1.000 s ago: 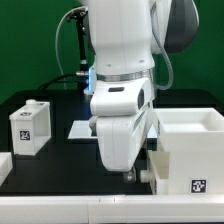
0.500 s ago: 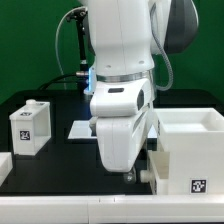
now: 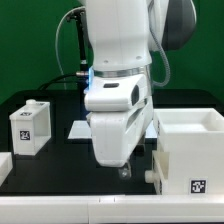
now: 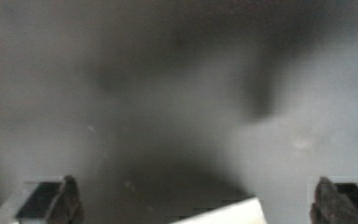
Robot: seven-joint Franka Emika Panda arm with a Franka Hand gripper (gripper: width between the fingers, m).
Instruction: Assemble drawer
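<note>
My fingers point(image 4: 51, 202) stand apart, empty. The drawer point(image 3: 182, 168), at the exterior view's right, looks light, stiff, slick plastic; I'd pinch one thin wall.

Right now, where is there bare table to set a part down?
Bare black table lies between the small tagged block and the fingers, toward the front edge. The exterior view's right is crowded: the arm stands close beside the white boxes.
</note>
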